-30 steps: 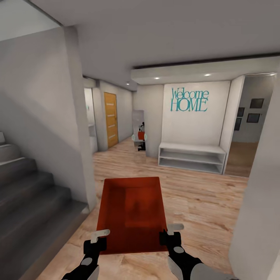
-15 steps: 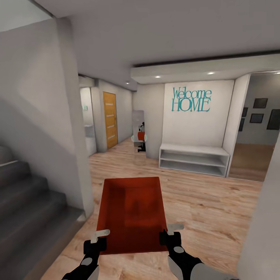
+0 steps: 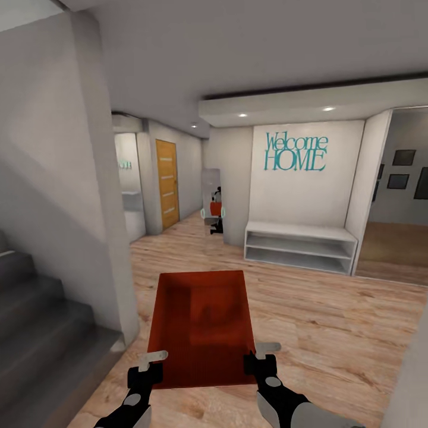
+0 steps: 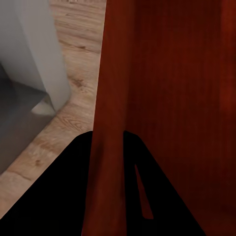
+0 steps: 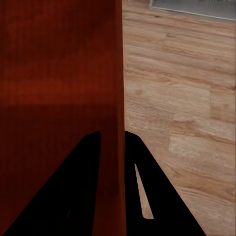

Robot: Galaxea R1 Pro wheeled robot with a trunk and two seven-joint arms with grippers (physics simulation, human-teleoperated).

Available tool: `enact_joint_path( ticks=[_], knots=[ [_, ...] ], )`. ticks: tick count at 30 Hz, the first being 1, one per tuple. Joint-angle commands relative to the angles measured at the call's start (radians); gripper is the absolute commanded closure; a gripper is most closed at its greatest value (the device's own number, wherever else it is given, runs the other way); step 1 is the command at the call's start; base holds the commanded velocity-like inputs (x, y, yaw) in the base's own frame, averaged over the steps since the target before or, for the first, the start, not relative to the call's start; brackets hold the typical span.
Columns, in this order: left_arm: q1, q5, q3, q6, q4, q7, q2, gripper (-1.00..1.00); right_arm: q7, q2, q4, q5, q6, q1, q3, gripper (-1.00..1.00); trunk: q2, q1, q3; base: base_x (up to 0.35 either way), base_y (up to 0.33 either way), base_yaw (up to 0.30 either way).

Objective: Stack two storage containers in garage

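I carry one orange-red open-topped storage container (image 3: 202, 327) in front of me above a light wood floor. My left gripper (image 3: 150, 362) is shut on its near left corner wall, and my right gripper (image 3: 261, 355) is shut on its near right corner wall. In the left wrist view the container wall (image 4: 110, 123) runs between the two dark fingers (image 4: 64, 196). The right wrist view shows the opposite container wall (image 5: 110, 123) clamped between that gripper's fingers (image 5: 147, 196). The bin looks empty inside.
A grey staircase (image 3: 35, 333) and a white wall corner (image 3: 113, 238) stand close on the left. Ahead lies an open hallway with a white shelf bench (image 3: 300, 245) under a "Welcome HOME" sign (image 3: 295, 151), an orange door (image 3: 167, 183) and a mirror (image 3: 212, 202). A doorway (image 3: 395, 196) opens at right.
The whole view has shifted: the staircase and wall corner slid left and the right doorway opened up, so I have moved forward and turned. The container and both grippers keep their places.
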State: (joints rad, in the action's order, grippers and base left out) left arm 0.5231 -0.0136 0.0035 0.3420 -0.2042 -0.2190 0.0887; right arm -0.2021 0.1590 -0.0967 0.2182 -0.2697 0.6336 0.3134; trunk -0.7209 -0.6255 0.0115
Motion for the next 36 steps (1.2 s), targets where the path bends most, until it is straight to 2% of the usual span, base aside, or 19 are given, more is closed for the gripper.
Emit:
enact_joint_path(
  ticks=[1,36],
  knots=[
    [0.002,0.016,0.027,-0.001,-0.001,-0.002,0.004,1.00,0.003,0.001,0.000,0.004,0.000,0.000,-0.016,1.00,-0.001,-0.001,0.001,0.323,0.000,0.000],
    [0.002,0.015,0.027,-0.001,-0.001,-0.002,0.003,1.00,0.006,0.001,0.000,-0.003,0.000,0.000,-0.016,1.00,-0.001,-0.001,0.001,0.323,0.000,0.000]
  ],
)
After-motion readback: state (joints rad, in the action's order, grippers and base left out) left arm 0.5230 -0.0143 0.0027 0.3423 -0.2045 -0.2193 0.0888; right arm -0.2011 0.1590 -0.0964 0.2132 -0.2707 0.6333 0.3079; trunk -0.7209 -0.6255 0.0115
